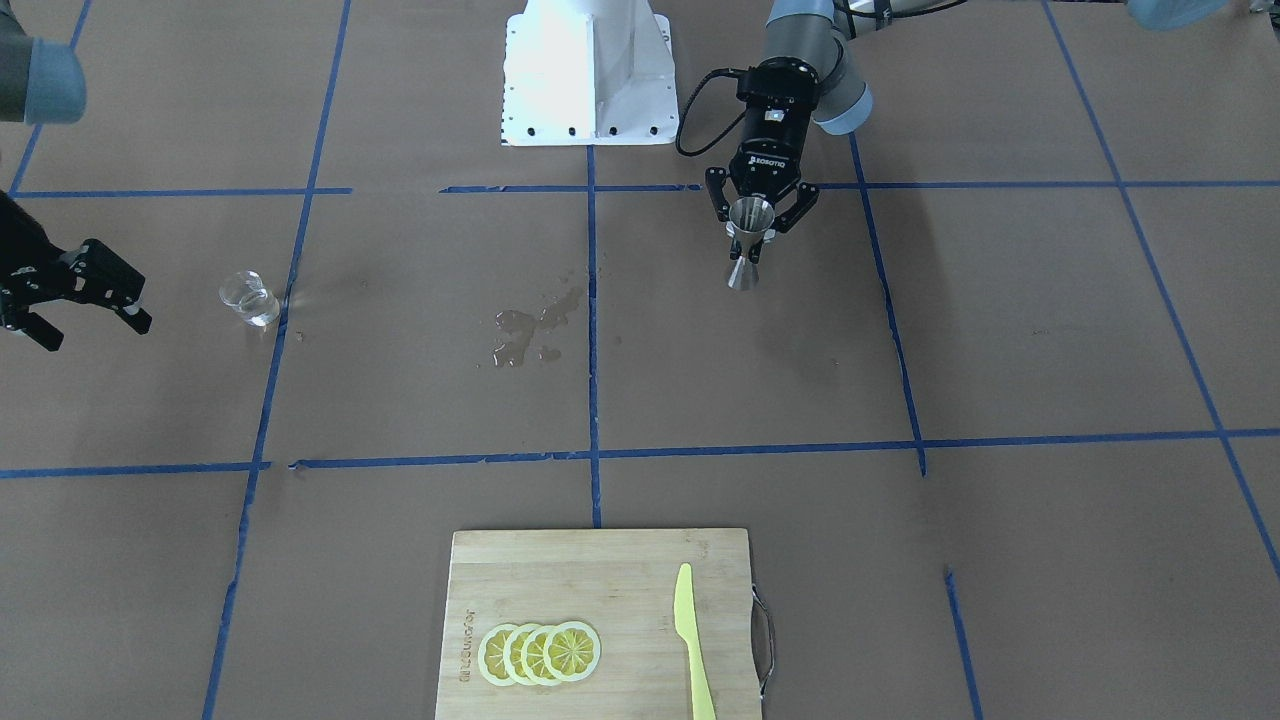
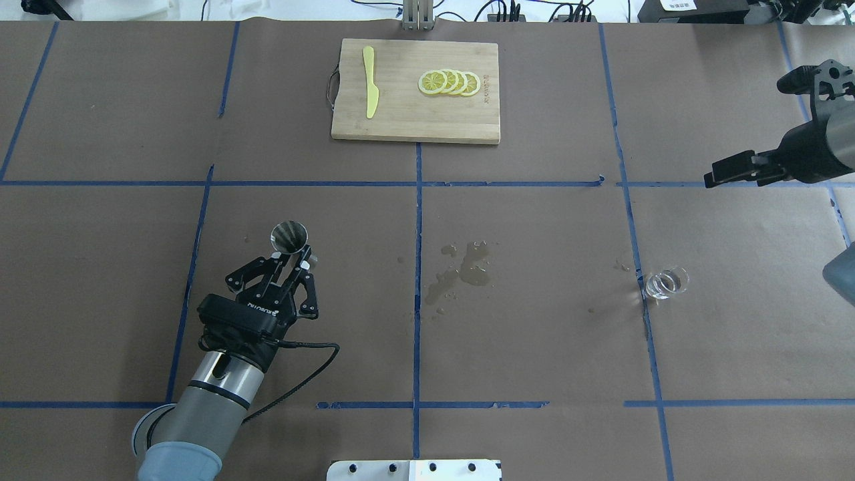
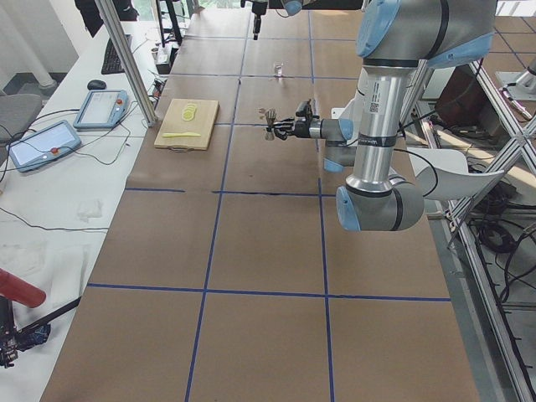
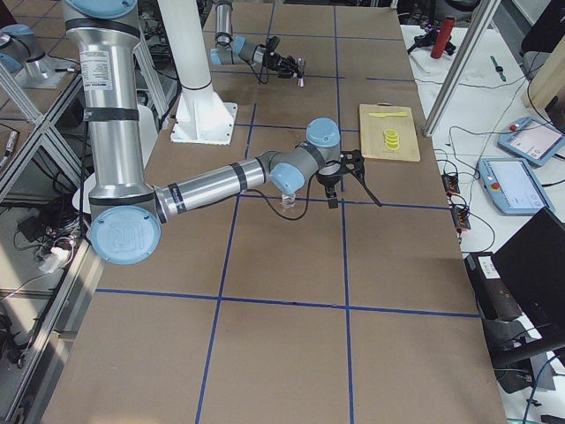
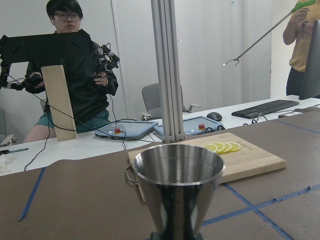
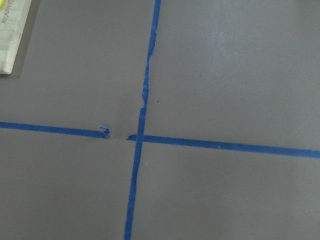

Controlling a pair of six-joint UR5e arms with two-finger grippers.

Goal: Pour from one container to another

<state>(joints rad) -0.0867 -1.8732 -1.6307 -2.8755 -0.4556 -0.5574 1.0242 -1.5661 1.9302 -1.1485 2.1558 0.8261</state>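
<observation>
Glass cup (image 2: 664, 284) sits untouched on the tabletop at right of the overhead view, right hand (image 2: 745, 132) wide and empty nearby, left hand (image 2: 294, 258) gripping the steel jigger (image 2: 288, 237) lower left, so I'd say pickup and pour remain.

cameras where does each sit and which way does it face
Front-facing: across table, facing the base; left gripper holds jigger.
Overhead: above table, looking down; left arm, right arm, glass cup.
Exterior left: table's end; left arm near.
Exterior right: other end; right arm near.
Left wrist: level, at jigger.
Right wrist: down at tape.
First two share the spill.
</observation>
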